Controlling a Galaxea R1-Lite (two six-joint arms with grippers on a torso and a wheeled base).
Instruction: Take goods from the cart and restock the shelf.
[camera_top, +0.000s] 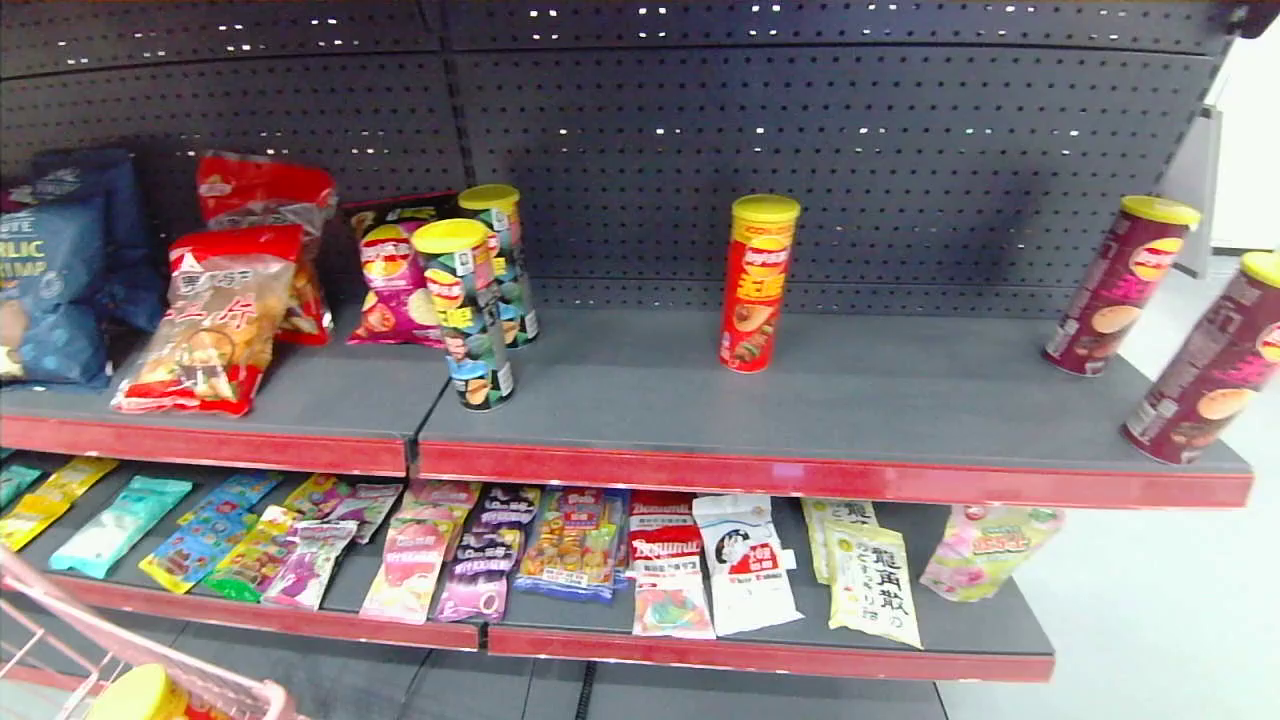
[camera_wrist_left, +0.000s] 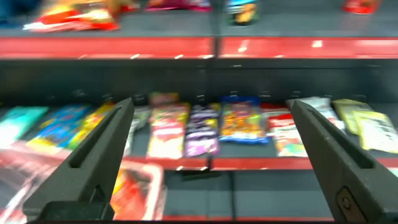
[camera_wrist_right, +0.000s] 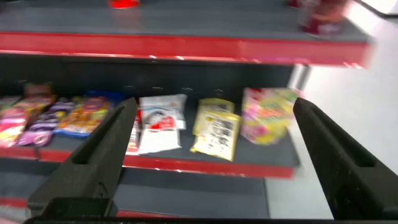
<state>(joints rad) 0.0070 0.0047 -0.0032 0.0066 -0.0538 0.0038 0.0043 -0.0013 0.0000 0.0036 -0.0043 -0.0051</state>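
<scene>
Red chip canister (camera_top: 757, 283) stands mid-frame on the upper shelf (camera_top: 640, 400).
Left gripper (camera_wrist_left: 208, 109) and right gripper (camera_wrist_right: 214, 109): jaws spread wide, empty.

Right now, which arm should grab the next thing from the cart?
Left, probably. The cart sits low on the robot's left, and shows beside the open left pincer. The right pincer, open too, faces the shelf's right end, farther from it.

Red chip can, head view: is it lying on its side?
No, the red chip can stands upright on the upper shelf, with its yellow lid on top.
</scene>
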